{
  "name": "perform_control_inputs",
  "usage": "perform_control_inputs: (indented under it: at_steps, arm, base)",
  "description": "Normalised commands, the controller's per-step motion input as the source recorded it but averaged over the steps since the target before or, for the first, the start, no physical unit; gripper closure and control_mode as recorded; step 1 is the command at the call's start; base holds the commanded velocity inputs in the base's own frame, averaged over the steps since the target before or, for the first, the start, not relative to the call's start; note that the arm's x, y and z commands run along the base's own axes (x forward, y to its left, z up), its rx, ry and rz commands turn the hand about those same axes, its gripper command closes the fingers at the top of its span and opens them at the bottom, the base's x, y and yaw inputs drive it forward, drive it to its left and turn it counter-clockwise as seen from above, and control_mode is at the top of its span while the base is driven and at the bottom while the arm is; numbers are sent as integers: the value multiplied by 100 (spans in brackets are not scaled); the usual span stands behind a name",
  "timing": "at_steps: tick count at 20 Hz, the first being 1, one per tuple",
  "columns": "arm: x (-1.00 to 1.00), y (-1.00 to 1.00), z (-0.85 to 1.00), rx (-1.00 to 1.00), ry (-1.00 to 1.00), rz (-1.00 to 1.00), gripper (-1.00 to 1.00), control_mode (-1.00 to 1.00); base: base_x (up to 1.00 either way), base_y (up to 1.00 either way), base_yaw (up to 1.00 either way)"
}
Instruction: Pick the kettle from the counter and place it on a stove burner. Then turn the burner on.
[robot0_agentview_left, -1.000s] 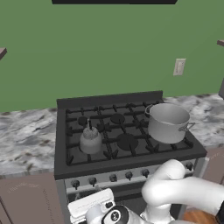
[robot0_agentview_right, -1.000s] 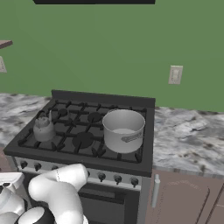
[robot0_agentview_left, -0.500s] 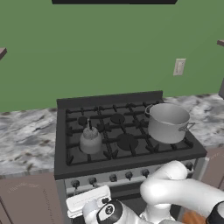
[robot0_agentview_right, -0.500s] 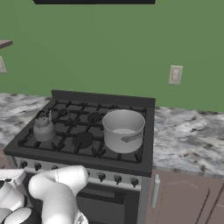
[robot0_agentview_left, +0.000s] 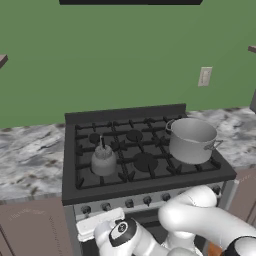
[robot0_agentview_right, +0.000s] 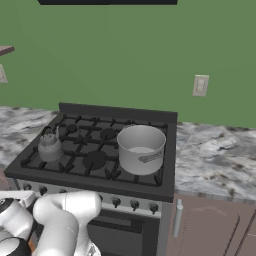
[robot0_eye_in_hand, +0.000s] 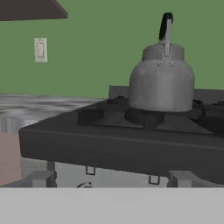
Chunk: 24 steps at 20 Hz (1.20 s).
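A flat green wall backs the veined marble surface (robot0_agentview_left: 30, 155) and the black gas range (robot0_agentview_left: 150, 182). The kettle (robot0_agentview_left: 103, 160), squat dull-grey metal with a thin dark handle, already sits on the near-left stove burner (robot0_eye_in_hand: 144, 117) under cast-iron grates. Left: turning a knob (robot0_agentview_left: 129, 203). The fingers, low before the range front, are spread wide and hold nothing. A large steel stockpot (robot0_agentview_left: 192, 140) stands right.

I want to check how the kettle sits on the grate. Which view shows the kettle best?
The hand view: the kettle looms close, side-on, sitting upright on the grate. Both base views show it small from above, at the stove's front left.
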Motion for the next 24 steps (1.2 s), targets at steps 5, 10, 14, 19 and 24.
perform_control_inputs:
  at_steps: [5, 10, 14, 19, 24]
  arm:
    - [9, 0, -36, 0, 10, 0, -100, -100]
    - [19, 4, -9, 0, 0, 0, -100, -100]
    - [21, 29, -16, 0, 0, -2, -100, -100]
    - [11, 36, -27, 0, 0, -3, -100, -100]
    - [0, 4, -25, 0, 12, 0, -100, -100]
  base:
    - [0, 0, 0]
    - [0, 0, 0]
    - [0, 0, 0]
    - [0, 0, 0]
    - [0, 0, 0]
